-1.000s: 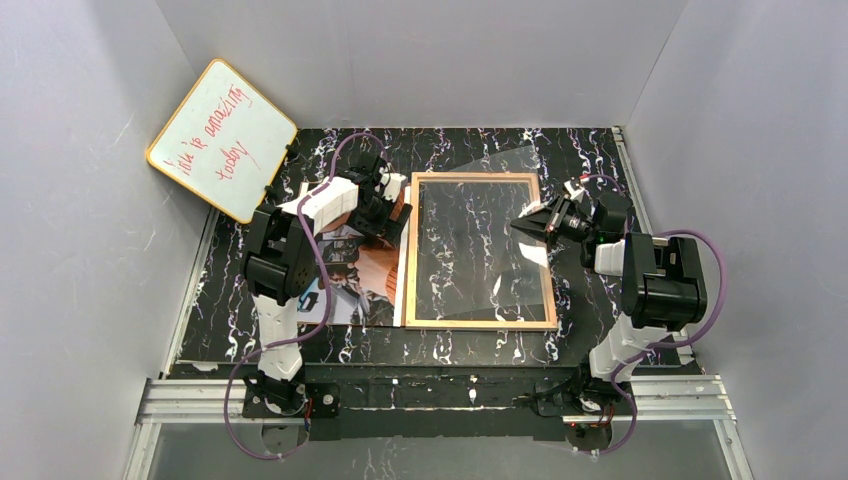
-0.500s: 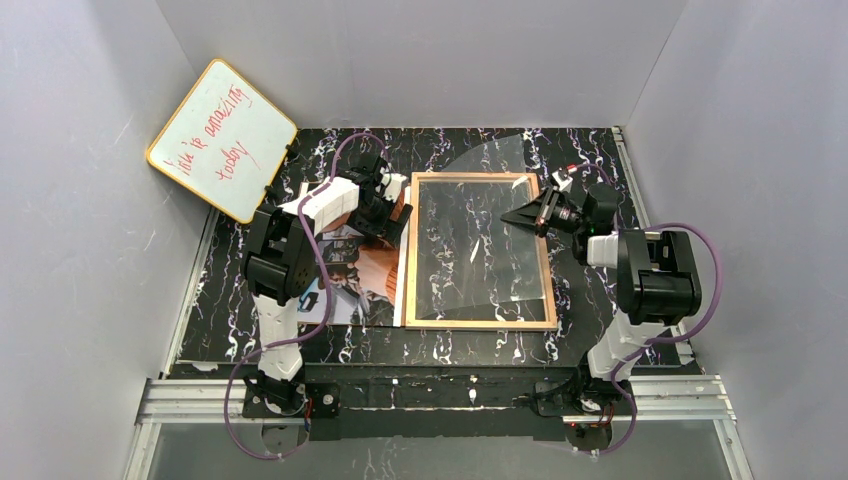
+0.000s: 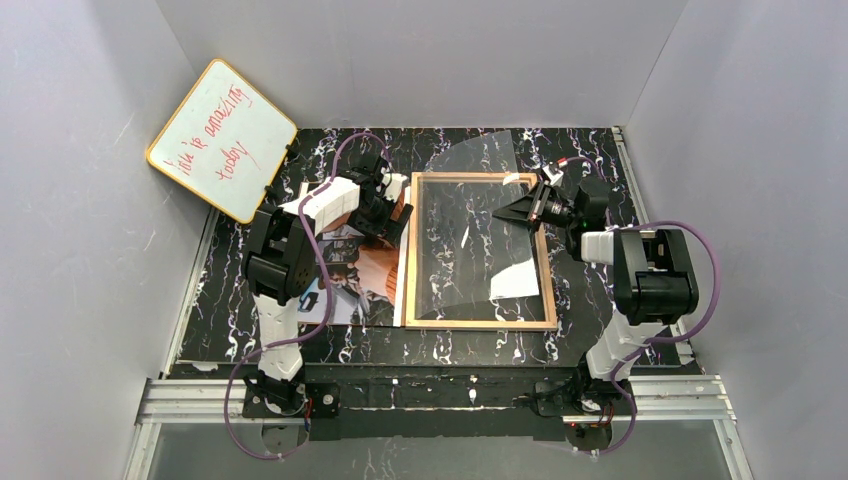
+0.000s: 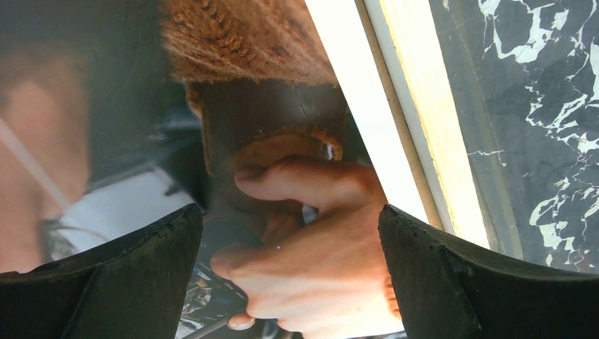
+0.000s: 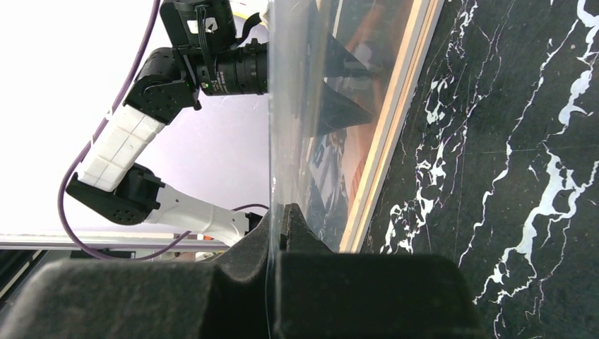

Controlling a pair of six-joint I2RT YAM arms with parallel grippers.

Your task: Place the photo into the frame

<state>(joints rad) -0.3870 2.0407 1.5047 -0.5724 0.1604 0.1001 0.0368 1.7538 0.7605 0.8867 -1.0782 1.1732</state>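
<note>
Where the right tool [image 3: 500,214] pinches, a thin clear sheet [image 3: 470,250] tilts.

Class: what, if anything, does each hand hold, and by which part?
The right hand pinches the clear sheet by one edge; the left hand, open over the photo, holds nothing.

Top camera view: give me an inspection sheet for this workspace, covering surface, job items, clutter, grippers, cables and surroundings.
Surface: black marbled table, no spills seen.
Job's things: photo lies picture up, left of the frame; frame lies flat, wood side up, with no photo in it.
Clutter: clear sheet tilted over the frame; whiteboard leaning on the left wall.
Grippers: left gripper open above the photo; right gripper shut on the clear sheet's edge.
Cables: purple cables loop along both arms, no snag seen.
Surroundings: grey walls on three sides.
</note>
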